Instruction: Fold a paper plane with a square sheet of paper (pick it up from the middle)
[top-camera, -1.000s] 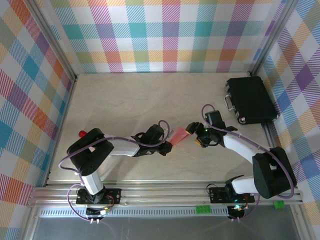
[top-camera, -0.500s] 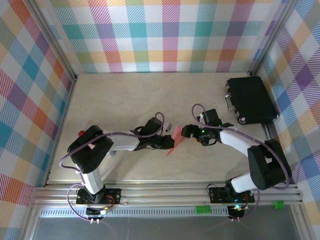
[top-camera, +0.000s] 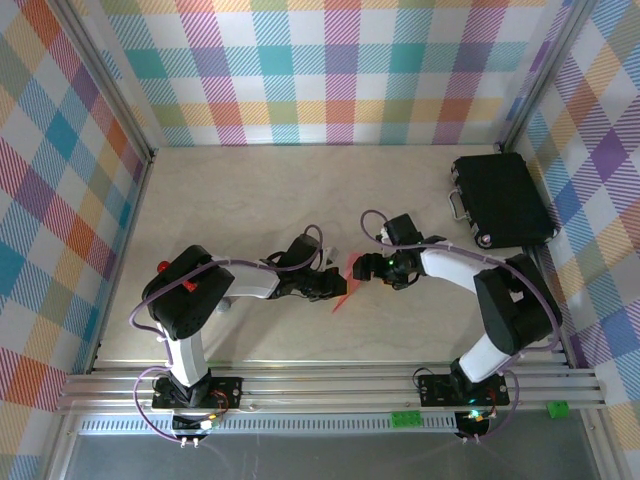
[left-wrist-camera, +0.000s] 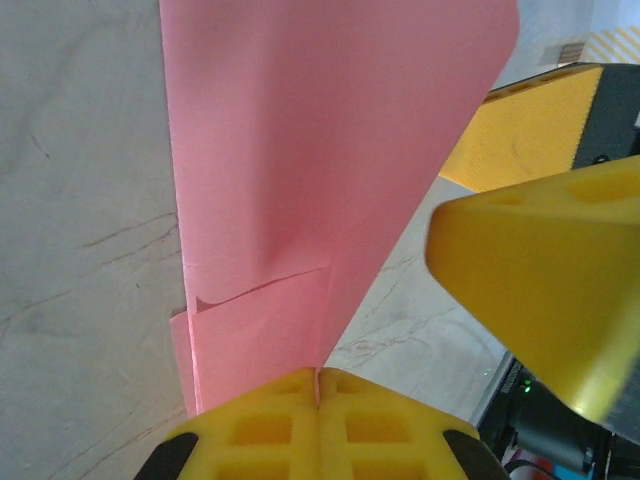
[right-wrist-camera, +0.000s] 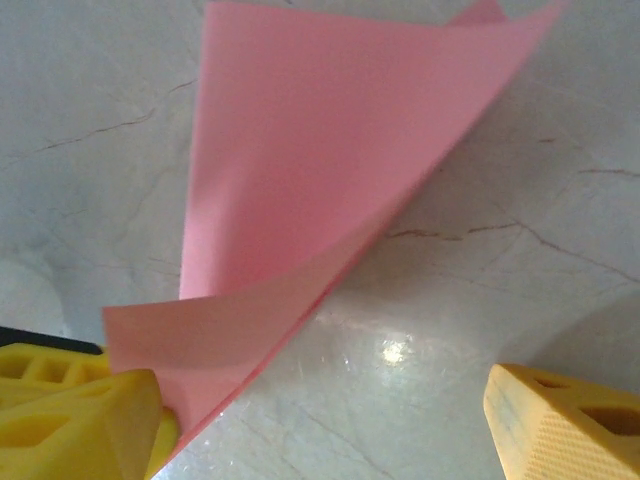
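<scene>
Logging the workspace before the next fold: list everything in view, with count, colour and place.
sheet of paper: one, salmon pink, partly folded, held at table centre
black case: one, black, far right of table
small red object: one, red, left side, by the left arm
table: one, pale marbled
left claw: one, yellow fingers, shut on the paper's edge
right claw: one, yellow fingers, open beside the paper
</scene>
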